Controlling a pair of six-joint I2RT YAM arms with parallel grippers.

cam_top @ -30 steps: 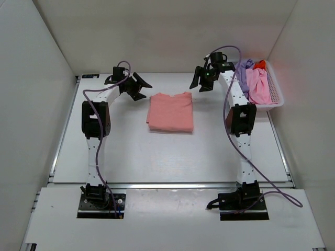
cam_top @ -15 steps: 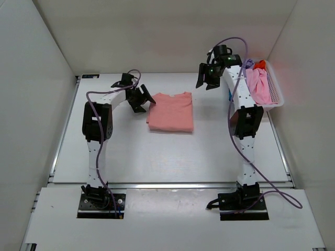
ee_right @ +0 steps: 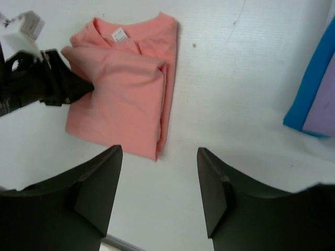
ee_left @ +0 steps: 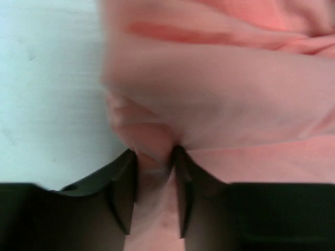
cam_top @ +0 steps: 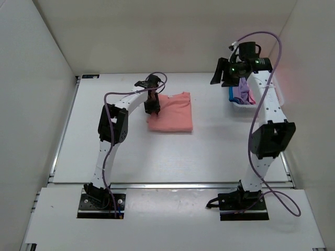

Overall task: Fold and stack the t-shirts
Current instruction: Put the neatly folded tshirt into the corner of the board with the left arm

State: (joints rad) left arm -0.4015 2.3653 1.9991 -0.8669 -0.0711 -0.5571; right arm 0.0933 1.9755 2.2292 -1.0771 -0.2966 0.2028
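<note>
A salmon-pink t-shirt lies folded at the table's back middle, and fills the left wrist view. My left gripper is at its left edge, jaws shut on a bunched fold of that fabric. From the right wrist view the left gripper pinches the shirt's raised left flap. More t-shirts, lavender, blue and pink, sit in the basket. My right gripper hangs high beside the basket, open and holding nothing.
The white basket stands at the back right against the side wall, partly hidden by the right arm. Blue cloth and lavender cloth show at the right wrist view's edge. White walls enclose the table on three sides.
My left gripper moved down onto the salmon-pink shirt's left edge and closed on the fabric. My right arm swung right and rose toward the basket, now covering part of it.
</note>
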